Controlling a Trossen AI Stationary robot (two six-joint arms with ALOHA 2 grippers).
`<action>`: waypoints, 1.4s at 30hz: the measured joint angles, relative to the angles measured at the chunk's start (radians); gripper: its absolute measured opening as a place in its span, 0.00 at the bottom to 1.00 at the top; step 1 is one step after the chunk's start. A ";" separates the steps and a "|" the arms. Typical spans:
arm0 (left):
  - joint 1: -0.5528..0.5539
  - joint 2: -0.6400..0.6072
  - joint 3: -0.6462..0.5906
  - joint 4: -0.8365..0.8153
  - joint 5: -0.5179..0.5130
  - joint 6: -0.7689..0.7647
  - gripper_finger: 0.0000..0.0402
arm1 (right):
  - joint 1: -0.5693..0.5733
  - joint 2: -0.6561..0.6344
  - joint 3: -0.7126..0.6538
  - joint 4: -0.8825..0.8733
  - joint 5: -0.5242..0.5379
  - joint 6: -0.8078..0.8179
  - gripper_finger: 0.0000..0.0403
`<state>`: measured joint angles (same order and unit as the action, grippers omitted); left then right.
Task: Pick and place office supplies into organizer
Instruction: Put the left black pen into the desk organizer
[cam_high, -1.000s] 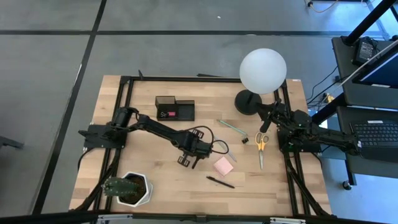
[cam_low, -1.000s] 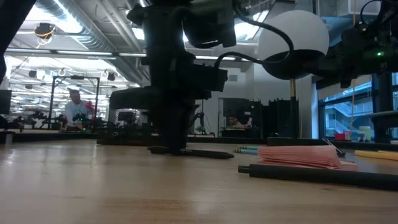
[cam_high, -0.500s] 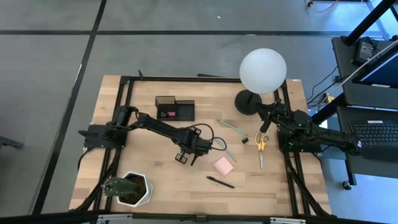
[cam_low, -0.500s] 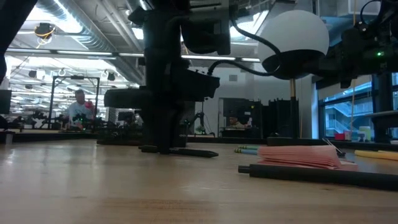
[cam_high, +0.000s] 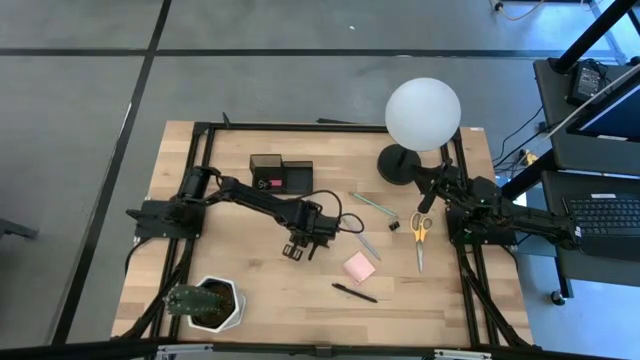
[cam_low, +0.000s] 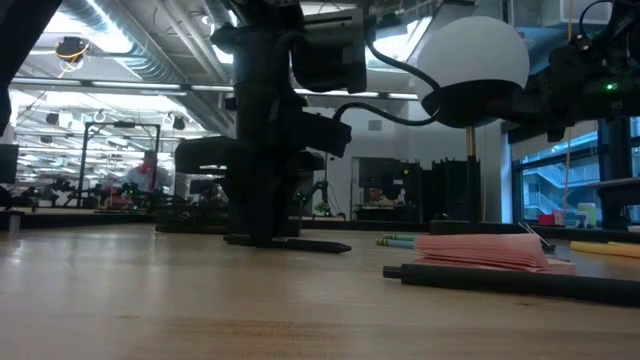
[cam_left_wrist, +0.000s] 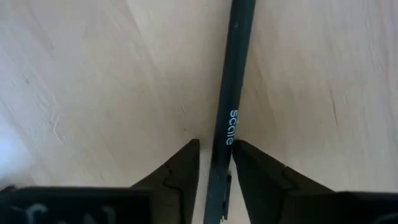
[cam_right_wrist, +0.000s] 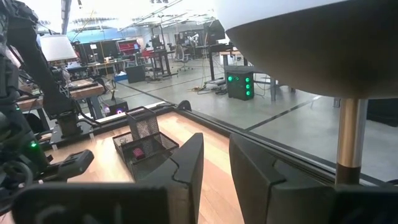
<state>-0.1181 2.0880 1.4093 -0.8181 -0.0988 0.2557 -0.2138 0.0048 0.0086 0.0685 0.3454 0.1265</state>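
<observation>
Left gripper (cam_left_wrist: 214, 163) down over black pen (cam_left_wrist: 231, 93), fingers (cam_left_wrist: 180, 171) slightly parted, straddling barrel crosswise, no firm hold. Right gripper (cam_right_wrist: 214, 171) parked near scissors (cam_high: 419, 236), slightly parted, empty.

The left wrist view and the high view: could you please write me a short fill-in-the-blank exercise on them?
1. In the left wrist view, a black ____ lies on the wood between the fingers of the left gripper.
2. In the high view, the scissors have ____ handles.
3. The pink sticky-note pad lies on the table, outside the black ____.

Missing words: pen; yellow; organizer.
</observation>
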 joint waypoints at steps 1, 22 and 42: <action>0.000 0.000 0.000 0.000 0.001 0.001 0.21 | 0.000 0.000 0.000 0.000 0.000 0.000 0.20; -0.032 -0.062 -0.005 -0.020 -0.117 0.004 0.04 | 0.000 0.000 0.000 0.000 0.000 -0.004 0.20; -0.033 -0.135 0.106 -0.434 -0.476 -0.074 0.04 | 0.000 0.027 0.000 0.000 0.000 -0.004 0.20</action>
<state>-0.1509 1.9532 1.5156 -1.2525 -0.5744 0.1814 -0.2138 0.0321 0.0086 0.0683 0.3458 0.1226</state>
